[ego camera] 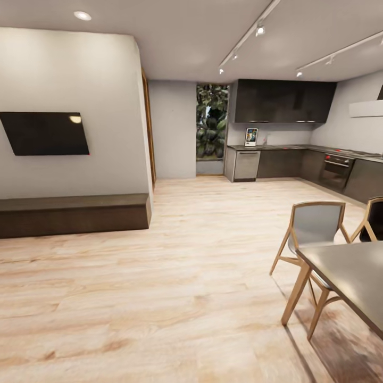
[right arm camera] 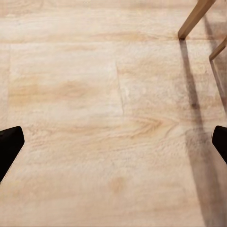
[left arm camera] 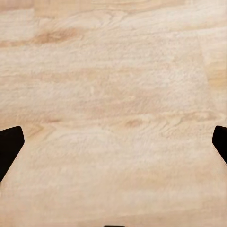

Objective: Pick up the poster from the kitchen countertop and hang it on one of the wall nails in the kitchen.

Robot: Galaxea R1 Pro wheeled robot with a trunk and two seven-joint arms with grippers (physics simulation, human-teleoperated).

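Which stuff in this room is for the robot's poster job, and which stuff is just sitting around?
For the job:
- poster, standing far off on the kitchen countertop
- pale kitchen wall, where a nail would be; too small to make out

Just sitting around:
- dining table
- wooden chairs
- wall screen
- low bench
- oven
- wood floor

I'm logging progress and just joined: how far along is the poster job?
Nothing looks done yet. The poster stands upright on the kitchen countertop, far across the wood floor. In hand: the robot is out in the living area, beside the dining table; the left hand and right hand are open and empty over the floor. Left: reach the kitchen, pick up the poster, hang it.
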